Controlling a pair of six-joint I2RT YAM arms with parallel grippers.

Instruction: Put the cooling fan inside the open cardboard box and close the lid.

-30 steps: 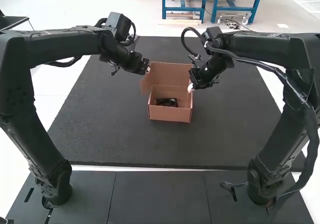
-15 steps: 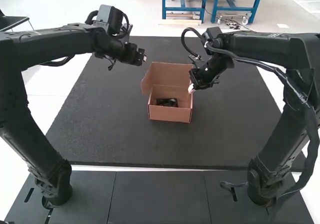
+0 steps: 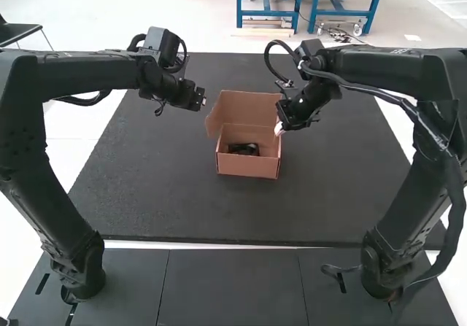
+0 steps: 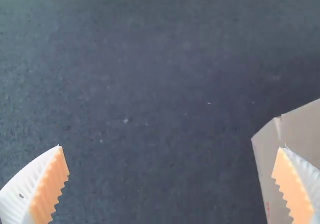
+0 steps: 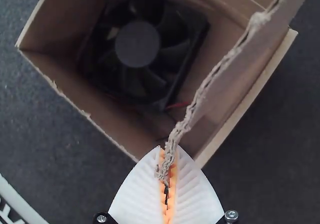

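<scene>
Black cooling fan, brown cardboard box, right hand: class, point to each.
black cooling fan (image 5: 137,43), right wrist view, on its round hub.
brown cardboard box (image 3: 248,164), high view, on its front wall.
right hand (image 5: 167,171), right wrist view, between its fingertips.

surface: white table (image 3: 66,133), bare at the left and right edges of the high view.
mat: dark rubber mat (image 3: 146,180) spread flat across the middle of the frame.
box: cardboard box (image 3: 248,164) upright on the mat, just above frame centre, top open.
front: black panels (image 3: 233,286) along the bottom edge, touching the mat's near side.
</scene>
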